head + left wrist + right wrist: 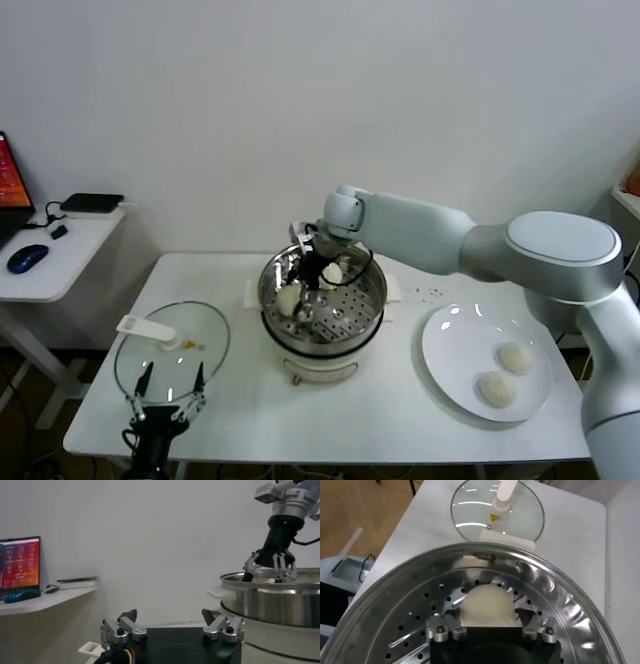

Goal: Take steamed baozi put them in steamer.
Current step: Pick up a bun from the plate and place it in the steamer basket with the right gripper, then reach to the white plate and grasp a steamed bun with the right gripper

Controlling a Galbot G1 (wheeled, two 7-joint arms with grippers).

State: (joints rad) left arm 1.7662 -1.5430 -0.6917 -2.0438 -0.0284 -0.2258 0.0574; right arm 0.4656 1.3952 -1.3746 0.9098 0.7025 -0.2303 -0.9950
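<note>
Two cream-white dough buns (289, 298) sit in the round steel steamer (372, 312) mid-table; right gripper (322, 272) has just released one. Two more (516, 357) occupy the white plate (450, 350) near the right edge. Left gripper (168, 386) gapes at the front-left corner.

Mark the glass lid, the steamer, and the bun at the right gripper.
glass lid (170, 350), head view, centre of the glass.
steamer (372, 290), head view, right steel rim.
baozi at right gripper (486, 604), right wrist view, top of the bun.

White counter (330, 420) against white wall. Glass lid (172, 352) with white handle lying flat at counter's left part. White plate (487, 361) at right part. Side desk (55, 255) beyond left edge: blue mouse (26, 258), black flat device (91, 203), lit screen (10, 178).
</note>
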